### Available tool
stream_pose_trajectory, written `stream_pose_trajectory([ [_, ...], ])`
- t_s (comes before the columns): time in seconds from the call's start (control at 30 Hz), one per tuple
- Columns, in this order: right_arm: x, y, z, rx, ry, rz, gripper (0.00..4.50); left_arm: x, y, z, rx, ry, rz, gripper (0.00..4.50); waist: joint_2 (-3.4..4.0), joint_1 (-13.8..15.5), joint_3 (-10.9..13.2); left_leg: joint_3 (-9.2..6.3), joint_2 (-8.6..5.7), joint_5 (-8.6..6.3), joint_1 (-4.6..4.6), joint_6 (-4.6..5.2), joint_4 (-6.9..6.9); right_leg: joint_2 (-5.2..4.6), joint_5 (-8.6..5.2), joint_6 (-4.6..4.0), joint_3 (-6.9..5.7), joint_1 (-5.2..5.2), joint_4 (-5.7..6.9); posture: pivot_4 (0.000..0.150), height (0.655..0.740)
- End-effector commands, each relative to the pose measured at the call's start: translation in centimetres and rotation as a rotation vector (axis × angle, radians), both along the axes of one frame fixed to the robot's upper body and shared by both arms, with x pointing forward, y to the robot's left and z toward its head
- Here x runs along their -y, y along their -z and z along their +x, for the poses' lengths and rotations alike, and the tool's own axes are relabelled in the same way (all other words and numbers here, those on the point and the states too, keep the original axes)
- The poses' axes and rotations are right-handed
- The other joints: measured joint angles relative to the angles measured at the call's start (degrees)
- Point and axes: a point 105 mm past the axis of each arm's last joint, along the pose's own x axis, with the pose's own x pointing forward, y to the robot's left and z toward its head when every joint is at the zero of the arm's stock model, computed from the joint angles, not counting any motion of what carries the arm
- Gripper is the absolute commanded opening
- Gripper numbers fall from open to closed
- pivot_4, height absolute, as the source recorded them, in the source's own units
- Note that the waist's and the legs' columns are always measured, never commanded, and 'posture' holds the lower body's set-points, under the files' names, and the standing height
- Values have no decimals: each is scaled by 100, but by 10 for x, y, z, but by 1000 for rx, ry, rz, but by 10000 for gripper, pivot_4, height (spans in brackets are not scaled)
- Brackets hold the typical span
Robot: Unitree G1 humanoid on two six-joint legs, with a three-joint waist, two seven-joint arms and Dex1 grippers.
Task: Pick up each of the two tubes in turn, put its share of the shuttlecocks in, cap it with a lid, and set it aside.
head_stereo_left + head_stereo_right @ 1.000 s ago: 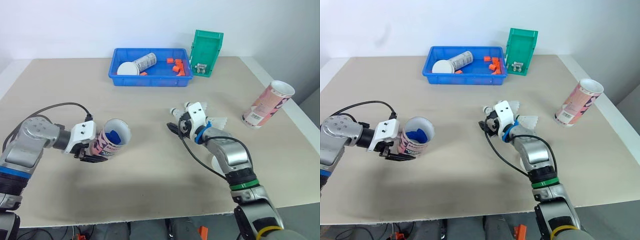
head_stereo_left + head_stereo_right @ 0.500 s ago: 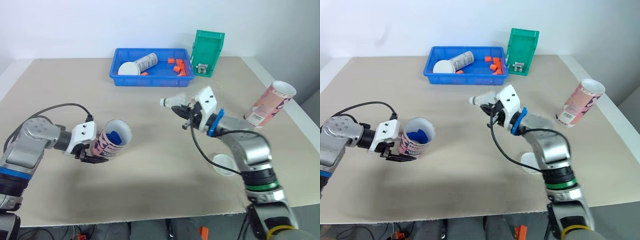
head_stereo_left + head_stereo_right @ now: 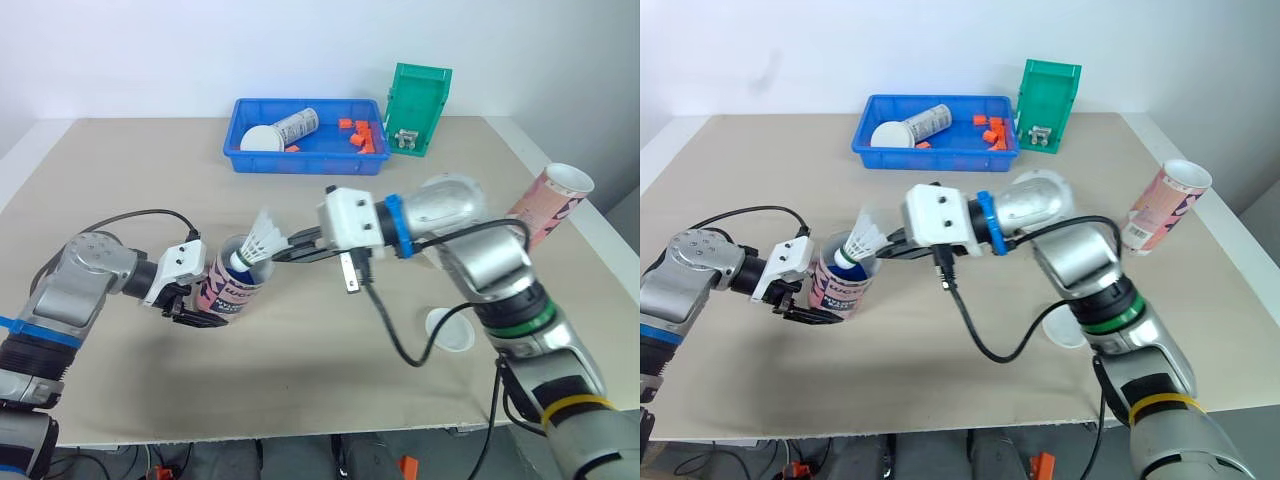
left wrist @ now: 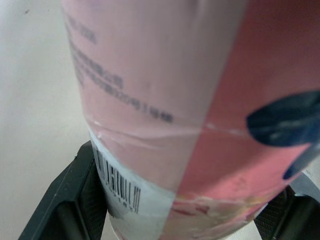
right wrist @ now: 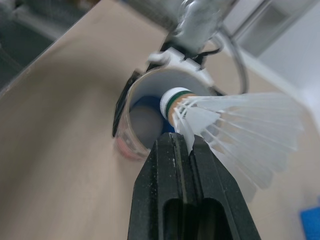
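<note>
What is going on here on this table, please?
The robot is filling a tube with shuttlecocks. Its left gripper grips the pink tube near its base and holds it tilted, mouth towards the right arm. The right gripper pinches a white shuttlecock by its feathers, cork end at the tube's mouth, not yet let go. A second tube, uncapped, sits by the table's right edge, and a white lid lies near the right arm.

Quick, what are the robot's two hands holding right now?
Left gripper: shut on the pink tube.
Right gripper: shut on the white shuttlecock, at the tube's mouth.
</note>
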Motion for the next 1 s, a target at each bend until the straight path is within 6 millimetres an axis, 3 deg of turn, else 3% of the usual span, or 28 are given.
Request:
stream_pose_trajectory([
  [0.03, -8, 6, 3, 99, -49, -110, 437, 2, 5, -2, -28, 11, 17, 33206, 1, 1, 0, -1, 0, 0, 0, 0, 1, 1, -1, -1, 1, 0, 0, 1500, 7037],
  [0.07, -10, 8, 5, 99, -48, -127, 437, 2, 5, -2, -28, 11, 15, 33206, 4, -1, -1, 1, 0, 0, 0, 0, 1, 1, -1, -1, 4, -1, 1, 1500, 7037],
  [0.1, -11, 7, 5, 89, -55, -135, 6638, 2, 5, -3, -28, 11, 15, 33206, 3, -1, -2, 2, 0, 0, 1, 0, 0, 1, -2, -1, 5, -1, 1, 1500, 7037],
  [0.17, -10, 4, 1, 69, -81, -140, 14387, 2, 6, -3, -27, 10, 17, 33206, 2, 2, -2, 1, 1, 0, 6, 0, 0, 3, -4, -4, 5, 1, 7, 1500, 7037],
  [0.33, -2, -31, -2, -60, -56, -13, 37239, 3, 6, -4, -23, 8, 16, 33206, 4, 1, -3, 1, 2, 0, 12, 0, 0, 5, -5, -7, 7, 3, 14, 1500, 7037],
  [0.43, 26, -50, -5, -169, -30, 95, 37239, 4, 7, -4, -22, 8, 12, 33206, 4, 15, -2, 0, 1, 0, 6, 0, 2, 5, -5, -7, 7, 1, 16, 1500, 7037],
  [0.5, 45, -48, -7, -213, 15, 122, 37239, 4, 8, -4, -22, 4, 6, 33206, 1, 33, -5, -1, 0, 0, 1, 0, 5, 4, -8, -4, 9, 3, 15, 1500, 7037],
  [0.6, 64, -38, -7, -238, 133, 141, 37239, 4, 10, -7, -26, 4, 0, 33206, -3, 27, -8, -1, -3, -1, 3, -2, 3, 4, -20, -3, 14, 6, 14, 1500, 7037],
  [0.7, 101, -21, 9, -267, 375, 204, 37239, 6, 11, -9, -28, 0, -15, 33206, 0, 27, -9, -1, -2, -1, 14, -2, -6, 6, -21, -6, 15, 7, 16, 1500, 7037],
  [0.77, 138, -4, 17, -289, 574, 243, 37239, 6, 13, -11, -34, -6, -17, 33206, -1, 44, -10, -2, -3, -1, 14, -2, -6, 6, -20, -7, 16, 8, 16, 1500, 7037],
  [0.87, 189, 15, 12, -330, 791, 264, 37239, 3, 16, -13, -39, -13, -12, 33206, -2, 66, -10, -3, -14, -1, 8, -2, -4, 3, -28, 3, 26, 13, 14, 1500, 7037],
  [1.0, 219, 24, 11, -360, 920, 273, 37239, 2, 15, -12, -37, -14, -11, 33206, 21, -12, -17, 20, -18, -3, 29, -3, -5, 5, -23, 14, 59, 16, 14, 1500, 7037],
])
